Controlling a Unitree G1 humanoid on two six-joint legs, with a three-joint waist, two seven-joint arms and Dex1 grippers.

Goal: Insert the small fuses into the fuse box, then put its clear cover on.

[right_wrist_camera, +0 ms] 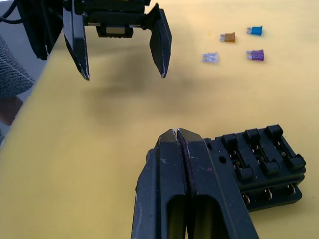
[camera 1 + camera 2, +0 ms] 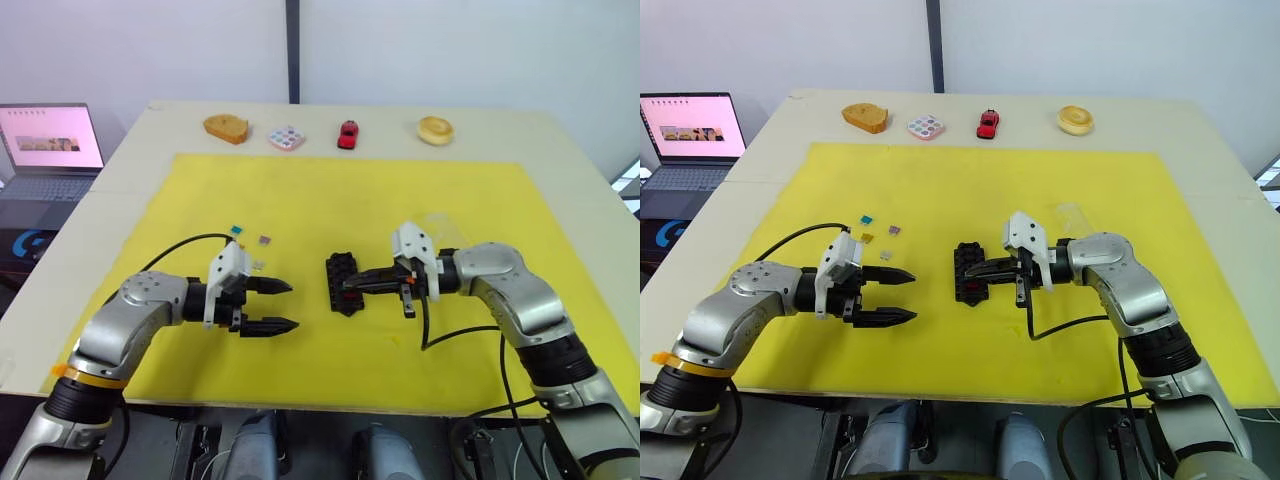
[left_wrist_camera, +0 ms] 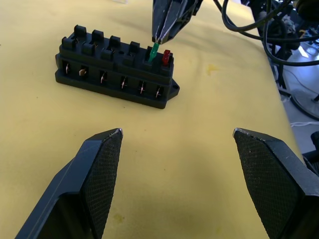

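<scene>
The black fuse box (image 2: pixel 343 281) lies mid-mat. My right gripper (image 2: pixel 347 285) is over its near end, shut on a green fuse (image 3: pixel 154 50) whose lower end meets a slot beside a red fuse (image 3: pixel 166 57) seated in the box. My left gripper (image 2: pixel 286 305) hovers open and empty just left of the box. Loose small fuses lie on the mat beyond the left gripper: teal (image 1: pixel 255 31), amber (image 1: pixel 228 37), purple (image 1: pixel 255 54) and grey (image 1: pixel 210 58). The clear cover (image 2: pixel 1070 212) shows as faint glints behind the right gripper.
A yellow mat (image 2: pixel 350 200) covers the table. Along the far edge sit a tan wedge (image 2: pixel 226 127), a white dotted tile (image 2: pixel 287 137), a red toy car (image 2: pixel 347 134) and a tan ring (image 2: pixel 435 130). An open laptop (image 2: pixel 50 140) stands off the table's left.
</scene>
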